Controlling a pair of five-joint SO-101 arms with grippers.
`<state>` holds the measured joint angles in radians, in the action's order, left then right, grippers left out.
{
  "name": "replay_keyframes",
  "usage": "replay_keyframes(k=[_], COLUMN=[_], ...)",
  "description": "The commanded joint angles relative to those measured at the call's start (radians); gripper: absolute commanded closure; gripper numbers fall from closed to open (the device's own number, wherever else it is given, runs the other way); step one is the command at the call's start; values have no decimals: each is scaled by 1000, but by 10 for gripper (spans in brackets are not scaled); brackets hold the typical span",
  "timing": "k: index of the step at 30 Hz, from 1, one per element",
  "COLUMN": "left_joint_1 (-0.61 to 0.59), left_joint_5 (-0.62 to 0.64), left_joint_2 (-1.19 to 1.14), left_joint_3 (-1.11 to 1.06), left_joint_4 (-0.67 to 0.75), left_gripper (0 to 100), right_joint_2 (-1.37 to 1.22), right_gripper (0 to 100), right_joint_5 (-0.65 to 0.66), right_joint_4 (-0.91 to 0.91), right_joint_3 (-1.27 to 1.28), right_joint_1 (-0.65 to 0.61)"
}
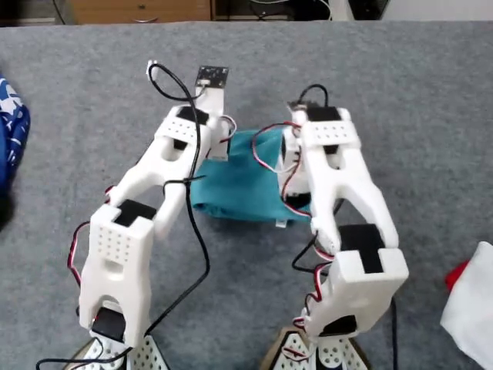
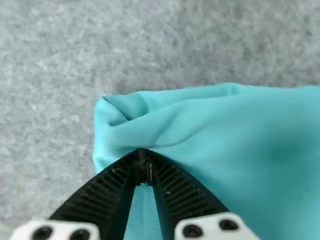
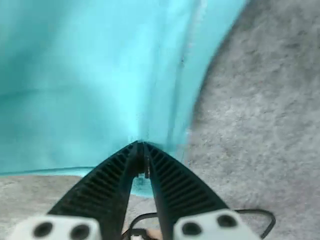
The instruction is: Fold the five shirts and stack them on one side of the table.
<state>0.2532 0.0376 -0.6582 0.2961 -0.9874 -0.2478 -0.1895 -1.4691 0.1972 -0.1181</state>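
Half-folded teal cloth shirt (image 1: pixel 243 181) lies mid-frame on the grey felt counter (image 1: pixel 431 92); left tool (image 2: pixel 143 159) and right tool (image 3: pixel 140 150) each clench an edge (presumably to fold it together).

Teal shirt (image 1: pixel 240 183), grey table (image 1: pixel 420 85), white arms (image 1: pixel 122 248)

The white left arm (image 1: pixel 154 177) and right arm (image 1: pixel 339 169) hide the folded teal cloth shirt (image 1: pixel 243 185) at its sides. Frame edges cut off a blue patterned garment (image 1: pixel 11 131) and a white fabric garment (image 1: pixel 471 308).
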Motion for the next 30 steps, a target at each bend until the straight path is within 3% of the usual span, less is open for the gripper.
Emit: replay_keyframes(k=[1, 8, 14, 22, 26, 30], left_joint_1=[-60, -98, -77, 5, 12, 21], left_joint_5=[-2, -2, -2, -133, -157, -199], left_joint_2=[-61, -196, -249, -248, -223, -110], left_joint_3=[166, 434, 667, 964, 957, 740], left_joint_4=[-81, -229, -411, -773, -776, -776], left_gripper=[980, 980, 980, 981, 981, 981], right_joint_2=[67, 76, 76, 76, 76, 139], right_gripper=[993, 993, 993, 993, 993, 993], right_joint_5=[43, 95, 95, 94, 94, 87], right_joint_4=[66, 55, -97, -313, -315, -316], right_joint_3=[48, 27, -154, -461, -443, -335], right_joint_1=[70, 105, 71, 53, 51, 38])
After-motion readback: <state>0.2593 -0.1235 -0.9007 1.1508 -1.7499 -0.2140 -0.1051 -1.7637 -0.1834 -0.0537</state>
